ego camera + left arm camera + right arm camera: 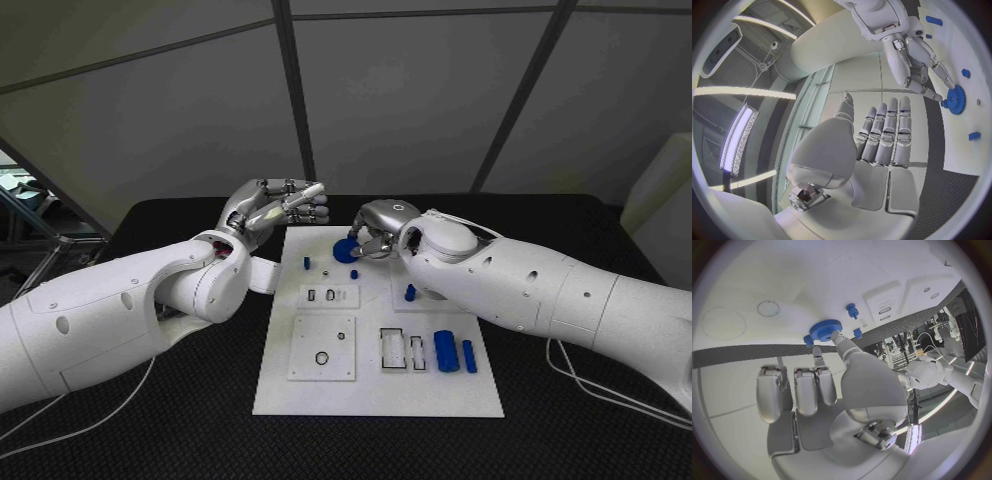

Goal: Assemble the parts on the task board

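Note:
The white task board [378,385] lies in the middle of the black table. At its far end my right hand [378,228] pinches a blue gear [346,250] between the thumb and a finger. That pinch on the gear [823,330] is plain in the right wrist view, low over the board [748,285]. Whether the gear touches the board I cannot tell. My left hand [274,208] hovers above the board's far left corner. Its fingers [886,135] are stretched out and hold nothing. The left wrist view also has the gear [956,99] under the right hand [911,55].
Small blue pegs [306,263] [355,273] [410,293] stand on the board. Two blue cylinders [446,351] [469,355] lie near its right edge. Recessed white plates [323,348] [329,295] and slotted frames [401,348] fill its middle. Black table [159,440] surrounds it.

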